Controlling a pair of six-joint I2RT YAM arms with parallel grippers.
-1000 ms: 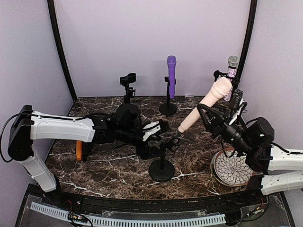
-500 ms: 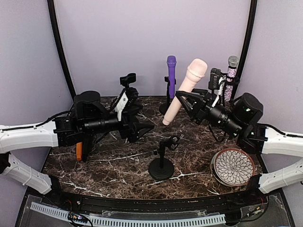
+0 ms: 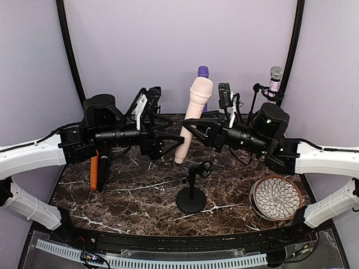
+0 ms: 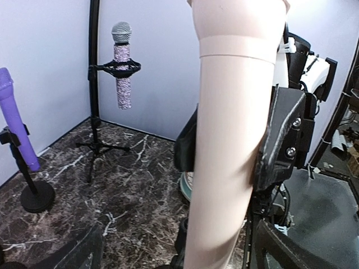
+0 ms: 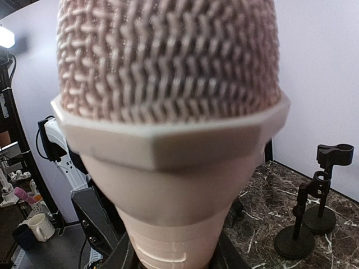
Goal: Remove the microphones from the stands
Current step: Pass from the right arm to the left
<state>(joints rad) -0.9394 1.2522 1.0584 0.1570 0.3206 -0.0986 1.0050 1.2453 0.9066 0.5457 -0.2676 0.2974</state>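
Between the pinching right jaws the pink microphone (image 3: pixel 197 98) hangs clear of the empty stand (image 3: pixel 191 200) below them, left jaws spread wide just beside it; removal looks done, next a gentle set-down or handover

Purple microphone (image 3: pixel 203 72): upright in a round-based black stand at the back of the table, near the wall.
Glitter microphone (image 3: pixel 275 74): silver mesh head, clipped upright in a tripod stand at the back right corner.
Plate (image 3: pixel 276 197): round, flower-patterned, flat on the near right of the table.
Orange object (image 3: pixel 94 171): slender, at the left edge; kind unclear.
Table (image 3: pixel 140 196): dark marble, white veins.
Walls (image 3: pixel 129 50): plain lilac.
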